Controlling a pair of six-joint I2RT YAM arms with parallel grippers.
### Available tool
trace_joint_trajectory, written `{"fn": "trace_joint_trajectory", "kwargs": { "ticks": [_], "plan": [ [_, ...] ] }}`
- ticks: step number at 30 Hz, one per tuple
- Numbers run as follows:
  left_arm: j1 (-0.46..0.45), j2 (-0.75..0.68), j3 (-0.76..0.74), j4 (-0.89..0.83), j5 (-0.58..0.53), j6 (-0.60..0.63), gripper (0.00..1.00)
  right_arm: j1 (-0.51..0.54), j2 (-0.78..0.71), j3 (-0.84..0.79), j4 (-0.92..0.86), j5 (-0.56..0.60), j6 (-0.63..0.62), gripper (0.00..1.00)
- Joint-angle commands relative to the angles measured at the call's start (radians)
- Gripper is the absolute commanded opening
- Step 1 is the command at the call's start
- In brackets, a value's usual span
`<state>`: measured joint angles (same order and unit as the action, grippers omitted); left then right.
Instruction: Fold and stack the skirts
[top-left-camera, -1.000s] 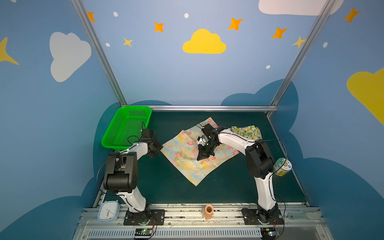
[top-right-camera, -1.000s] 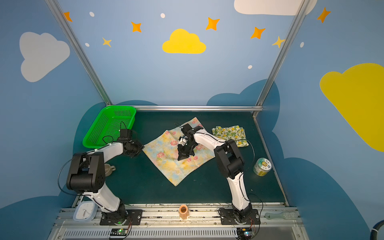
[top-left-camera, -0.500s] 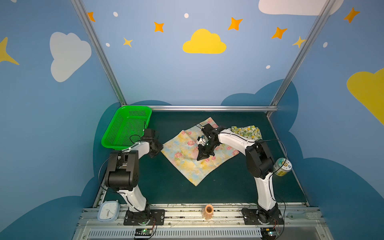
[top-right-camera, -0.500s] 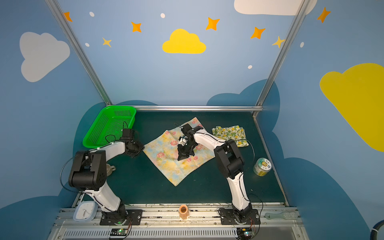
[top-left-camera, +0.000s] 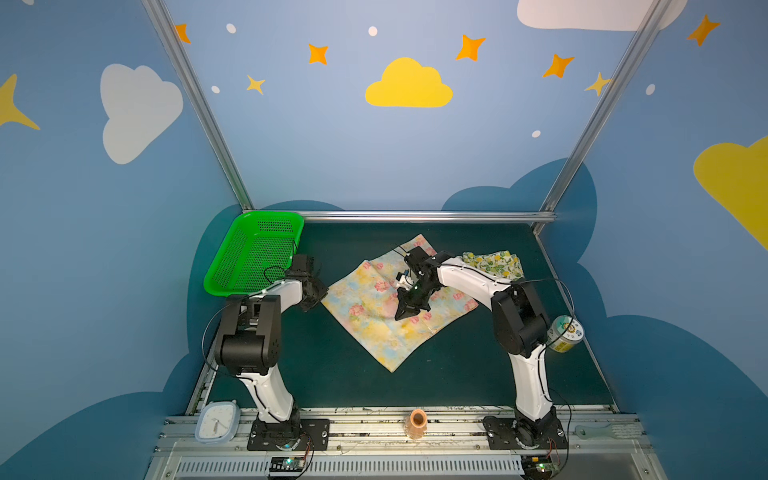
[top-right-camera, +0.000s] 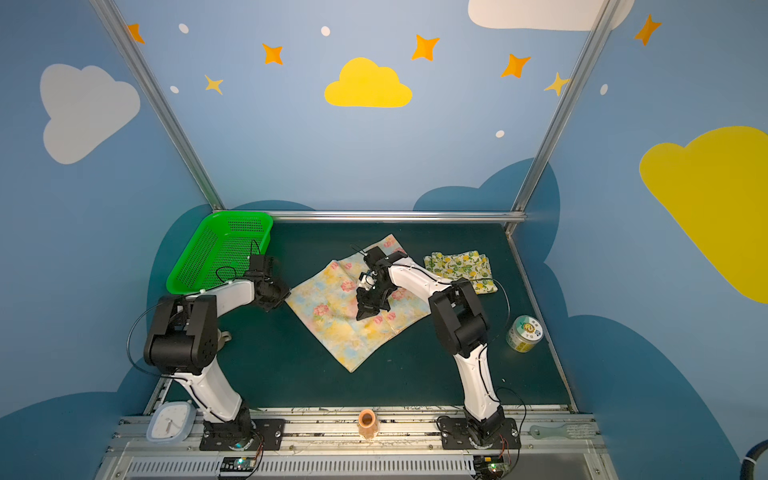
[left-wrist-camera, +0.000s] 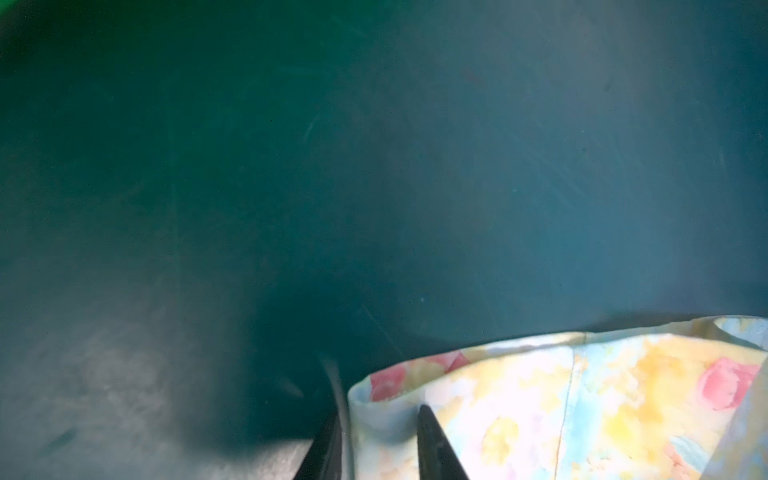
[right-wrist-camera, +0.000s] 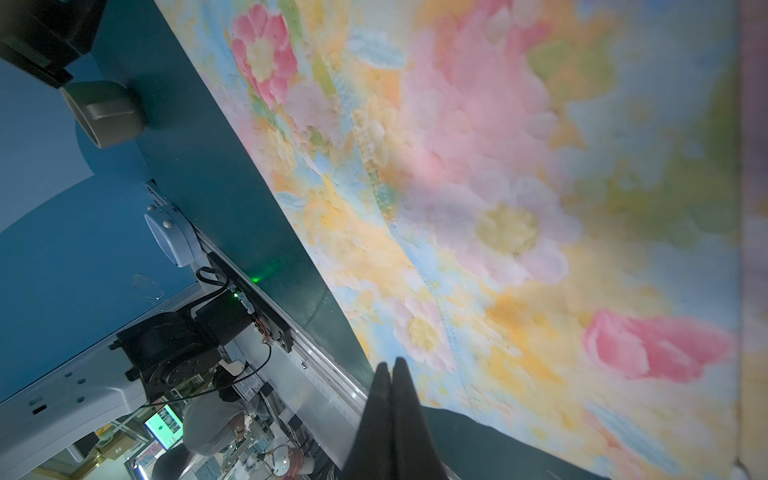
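The pale yellow skirt with pink flowers (top-left-camera: 374, 320) (top-right-camera: 328, 324) lies spread as a diamond on the dark green table. My left gripper (top-left-camera: 319, 296) (top-right-camera: 285, 297) is low at its left corner. In the left wrist view the gripper (left-wrist-camera: 380, 411) has its fingers a little apart, with the curled corner of the skirt (left-wrist-camera: 582, 407) between them. My right gripper (top-left-camera: 405, 313) (top-right-camera: 360, 315) is shut and empty, tips down on the middle of this skirt (right-wrist-camera: 498, 208). The lemon skirt (top-left-camera: 494, 264) (top-right-camera: 459, 268) lies folded at the back right.
A green basket (top-left-camera: 253, 257) (top-right-camera: 220, 249) stands at the back left, close behind the left gripper. A can (top-left-camera: 565, 334) lies by the right wall. A beige mug (top-right-camera: 224, 336) sits beside the left arm. A clock (top-left-camera: 217, 424) and an orange cup (top-left-camera: 417, 422) rest on the front rail.
The left arm has shifted slightly at the skirt's left corner and its jaws have drawn closer together. The right arm and both skirts have not moved.
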<state>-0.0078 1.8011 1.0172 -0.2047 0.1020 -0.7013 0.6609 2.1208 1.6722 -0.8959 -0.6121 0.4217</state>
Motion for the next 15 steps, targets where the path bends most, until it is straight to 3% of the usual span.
{"fn": "trace_joint_trajectory", "kwargs": {
  "ticks": [1, 8, 15],
  "plan": [
    [-0.004, 0.033, -0.008, 0.008, -0.025, 0.005, 0.27, -0.003, 0.008, 0.005, -0.026, -0.002, -0.002, 0.00],
    [-0.008, 0.024, -0.009, 0.023, -0.016, 0.008, 0.05, 0.001, -0.008, -0.010, -0.021, 0.006, 0.001, 0.00],
    [-0.015, -0.015, -0.016, 0.023, -0.003, 0.002, 0.04, 0.040, -0.069, -0.043, -0.046, 0.089, -0.019, 0.00]
  ]
}}
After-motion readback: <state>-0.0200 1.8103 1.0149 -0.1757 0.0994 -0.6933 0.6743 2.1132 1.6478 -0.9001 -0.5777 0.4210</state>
